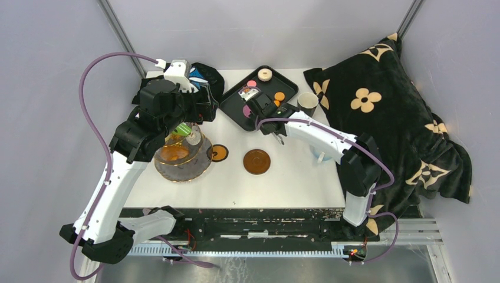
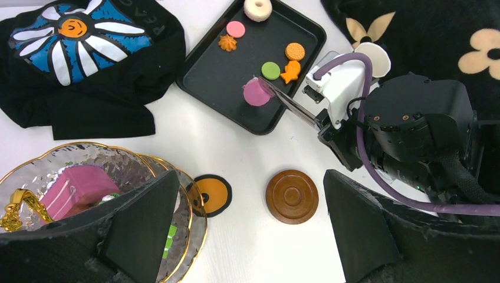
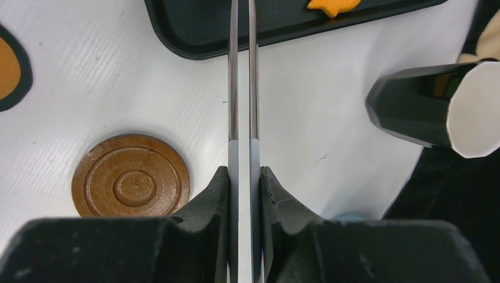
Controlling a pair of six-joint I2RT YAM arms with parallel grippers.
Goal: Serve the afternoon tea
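The three-tier glass stand (image 1: 183,158) with gold rims stands at the left, a pink cake piece (image 2: 76,186) on its top tier. My left gripper (image 2: 247,194) hovers open over its edge, holding nothing. My right gripper (image 3: 242,174) is shut on metal tongs (image 3: 242,88). In the left wrist view the tips of the tongs (image 2: 289,103) touch a magenta pastry (image 2: 256,93) on the black tray (image 2: 224,82). Several more small pastries lie there, among them a green one (image 2: 270,70) and an orange fish (image 2: 290,72). A brown saucer (image 2: 291,196) lies mid-table. The dark cup (image 3: 424,106) stands upright.
An orange disc with a black rim (image 2: 211,194) lies against the stand's base. The black cloth with a blue-white flower (image 2: 88,53) lies at the back left. The black blanket with tan flowers (image 1: 383,112) covers the right side. Grey walls enclose the table.
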